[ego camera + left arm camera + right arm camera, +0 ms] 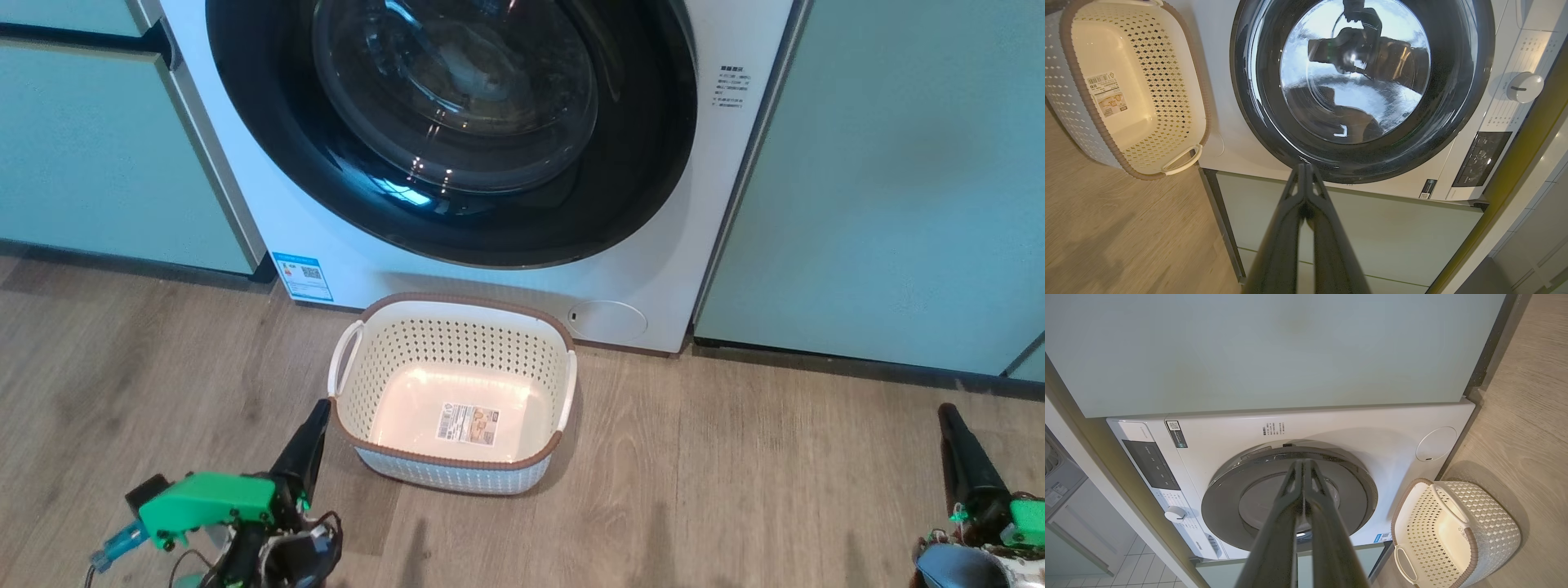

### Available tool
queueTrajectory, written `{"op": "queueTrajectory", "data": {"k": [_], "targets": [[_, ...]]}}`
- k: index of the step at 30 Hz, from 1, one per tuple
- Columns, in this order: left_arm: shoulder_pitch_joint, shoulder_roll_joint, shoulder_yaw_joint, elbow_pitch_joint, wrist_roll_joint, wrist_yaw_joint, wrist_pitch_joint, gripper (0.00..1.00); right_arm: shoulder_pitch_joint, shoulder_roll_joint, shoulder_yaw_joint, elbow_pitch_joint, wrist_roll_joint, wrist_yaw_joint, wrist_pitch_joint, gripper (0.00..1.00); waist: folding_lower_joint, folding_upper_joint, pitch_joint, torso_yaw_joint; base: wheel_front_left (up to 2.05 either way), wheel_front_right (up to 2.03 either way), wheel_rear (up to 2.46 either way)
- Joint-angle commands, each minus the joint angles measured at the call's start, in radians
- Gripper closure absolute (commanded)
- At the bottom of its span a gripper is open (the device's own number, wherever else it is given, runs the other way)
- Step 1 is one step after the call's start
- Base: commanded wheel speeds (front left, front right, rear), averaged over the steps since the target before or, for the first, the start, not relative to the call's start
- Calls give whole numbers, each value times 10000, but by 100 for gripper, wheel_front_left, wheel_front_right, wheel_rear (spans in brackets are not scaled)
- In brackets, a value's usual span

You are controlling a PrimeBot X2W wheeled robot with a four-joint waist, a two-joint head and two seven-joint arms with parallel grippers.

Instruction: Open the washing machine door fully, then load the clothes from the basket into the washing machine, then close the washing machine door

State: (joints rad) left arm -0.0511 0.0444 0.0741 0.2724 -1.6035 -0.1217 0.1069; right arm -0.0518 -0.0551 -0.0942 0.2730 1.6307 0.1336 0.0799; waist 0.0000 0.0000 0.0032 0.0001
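The washing machine (718,204) fills the top of the head view, and its glossy black washing machine door (449,122) lies shut against the white front. On the floor just before it stands the cream basket (457,343), holding nothing but its label sticker. The clothes are out of view. My left gripper (321,410) is shut and empty, its tip beside the basket's left rim. At the lower right, well away from the basket, my right gripper (947,411) is also shut and empty. In the left wrist view the left gripper (1302,166) points at the door (1363,81). In the right wrist view the right gripper (1302,462) does too.
Pale green cabinets (882,180) flank the machine on both sides. A round service flap (608,320) and a blue label (304,276) sit low on its front. The control panel and knob (1524,86) are at its top. Wooden floor (718,490) spreads around the basket.
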Motion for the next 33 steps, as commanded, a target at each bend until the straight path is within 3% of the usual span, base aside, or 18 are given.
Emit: {"op": "queueTrajectory", "data": {"k": [1,33], "targets": [[-571,58,401,-269,-48,-90,66,100,-531,-194,141,-301,59,-29,63,100,0,0,0,-1,0,0,0],[-571,58,399,-271,-50,-90,65,100,-540,-116,31,-294,-34,-29,152,100,0,0,0,-1,0,0,0]]}}
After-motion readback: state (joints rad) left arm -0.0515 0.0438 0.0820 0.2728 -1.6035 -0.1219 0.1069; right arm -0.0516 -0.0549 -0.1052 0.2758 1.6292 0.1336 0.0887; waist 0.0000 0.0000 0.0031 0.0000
